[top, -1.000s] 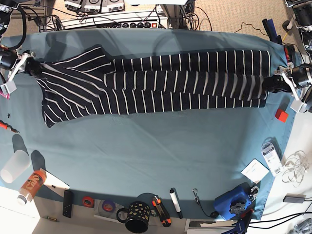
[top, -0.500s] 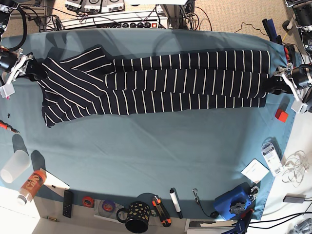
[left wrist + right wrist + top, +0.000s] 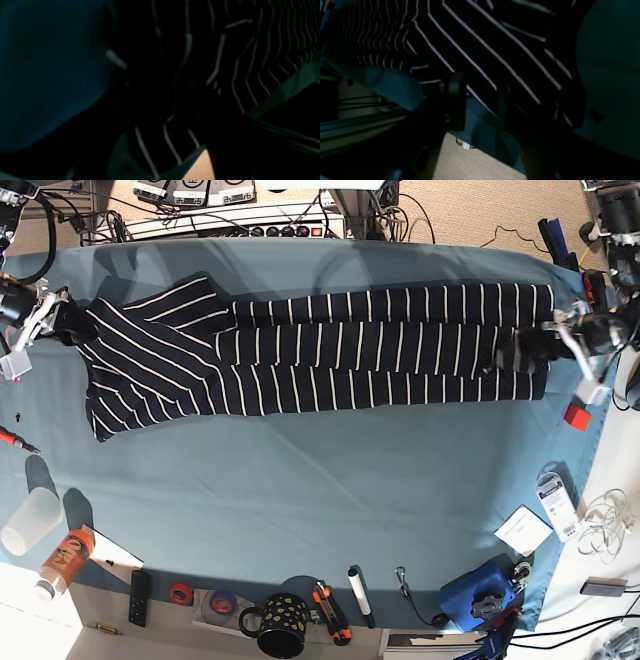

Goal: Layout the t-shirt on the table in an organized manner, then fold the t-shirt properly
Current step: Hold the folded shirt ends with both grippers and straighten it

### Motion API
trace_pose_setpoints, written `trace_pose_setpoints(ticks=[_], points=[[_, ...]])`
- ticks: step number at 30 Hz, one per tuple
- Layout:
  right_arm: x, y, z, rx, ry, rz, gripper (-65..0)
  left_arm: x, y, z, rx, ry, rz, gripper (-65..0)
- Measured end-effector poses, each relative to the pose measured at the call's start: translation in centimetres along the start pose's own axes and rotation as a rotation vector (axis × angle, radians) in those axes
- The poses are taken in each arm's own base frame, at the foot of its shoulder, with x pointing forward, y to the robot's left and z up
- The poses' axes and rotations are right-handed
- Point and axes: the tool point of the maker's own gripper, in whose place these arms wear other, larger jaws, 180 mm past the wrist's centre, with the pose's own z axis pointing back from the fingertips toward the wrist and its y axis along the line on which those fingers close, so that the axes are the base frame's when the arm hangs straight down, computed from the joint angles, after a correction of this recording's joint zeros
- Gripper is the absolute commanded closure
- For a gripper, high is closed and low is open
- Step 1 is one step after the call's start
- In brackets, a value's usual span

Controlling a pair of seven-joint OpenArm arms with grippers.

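One garment fills my screen: the t-shirt [image 3: 310, 350], dark with thin white stripes, lies stretched in a long band across the far half of the table [image 3: 330, 500], folded lengthwise on itself, with the sleeve end fanning out on the base view's left and the hem end on its right. I judge it light, limp and prone to bunching; it will sag wherever it is lifted and drag wrinkles along if pulled by one point. Corners and seamed edges look like the sound places to pinch, since a doubled hem gives the pads something to bite, and taking both layers together should keep the fold from sliding apart.

At the hem end my left gripper [image 3: 520, 352] sits over the fabric, inside the shirt's edge. Its wrist view is dark and blurred, showing striped cloth close below, and I cannot tell whether the jaws stand apart or are closed on fabric. At the sleeve end my right gripper [image 3: 480, 100] has its two fingers clearly parted, with teal cloth visible between them and the shirt's edge just beyond; it grips nothing as far as I can see.

Along the near edge sit a black mug [image 3: 280, 627] and a translucent cup [image 3: 30, 520], both well apart from the shirt; a small red block lies on the right, close to the hem end.
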Motion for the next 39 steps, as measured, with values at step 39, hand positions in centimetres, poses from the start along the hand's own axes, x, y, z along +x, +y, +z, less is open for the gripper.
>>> trace_pose_setpoints(ticks=[39], points=[[-5.1, -1.7, -2.2, -0.139, 0.127, -0.050, -20.6, 1.3, 0.8, 0.1, 0.055, -0.015, -0.016, -42.5]])
